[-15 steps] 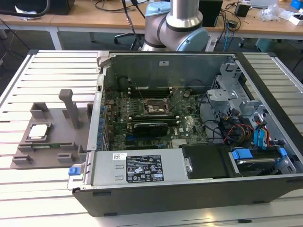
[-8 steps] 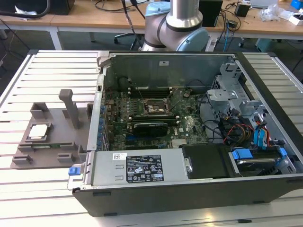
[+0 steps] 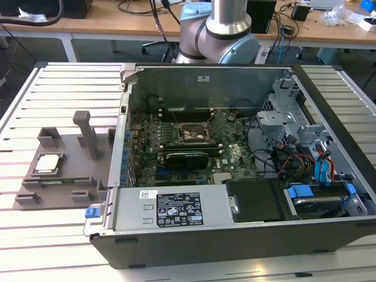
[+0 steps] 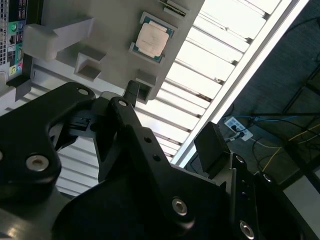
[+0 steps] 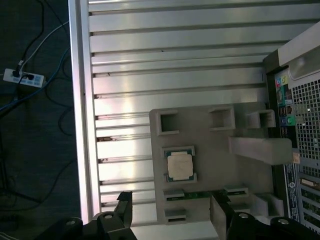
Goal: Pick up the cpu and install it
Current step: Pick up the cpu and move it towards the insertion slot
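The cpu is a small square chip with a shiny metal top. It lies flat in a recess of the grey fixture plate, at the exterior view's left, beside the open computer case. Both wrist views show the cpu from high above. My gripper hangs well above the plate, open, with one black finger on each side and nothing between them. The dark socket frame sits on the motherboard inside the case.
The open computer case holds the power supply, cables and a drive cage with blue tabs. A tall grey post rises from the fixture plate. The slatted metal table ends near a power strip on the floor.
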You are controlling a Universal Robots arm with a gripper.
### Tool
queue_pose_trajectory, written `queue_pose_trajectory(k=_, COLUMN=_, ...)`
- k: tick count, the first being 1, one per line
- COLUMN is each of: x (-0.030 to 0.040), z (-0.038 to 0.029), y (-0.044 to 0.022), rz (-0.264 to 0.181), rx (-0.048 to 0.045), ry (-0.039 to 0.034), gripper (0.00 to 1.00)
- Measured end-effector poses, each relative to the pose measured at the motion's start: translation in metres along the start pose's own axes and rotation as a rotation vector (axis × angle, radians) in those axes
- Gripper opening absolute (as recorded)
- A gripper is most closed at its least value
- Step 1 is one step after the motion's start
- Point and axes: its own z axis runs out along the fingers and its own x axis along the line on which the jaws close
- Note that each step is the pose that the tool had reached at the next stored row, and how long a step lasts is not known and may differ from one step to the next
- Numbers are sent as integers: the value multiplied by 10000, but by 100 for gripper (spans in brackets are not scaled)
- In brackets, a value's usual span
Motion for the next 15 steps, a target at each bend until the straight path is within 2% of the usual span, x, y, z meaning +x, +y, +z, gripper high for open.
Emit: queue_pose_trajectory(k=15, x=2, z=74, y=-3, rz=0, rx=0, ry=0, gripper=72)
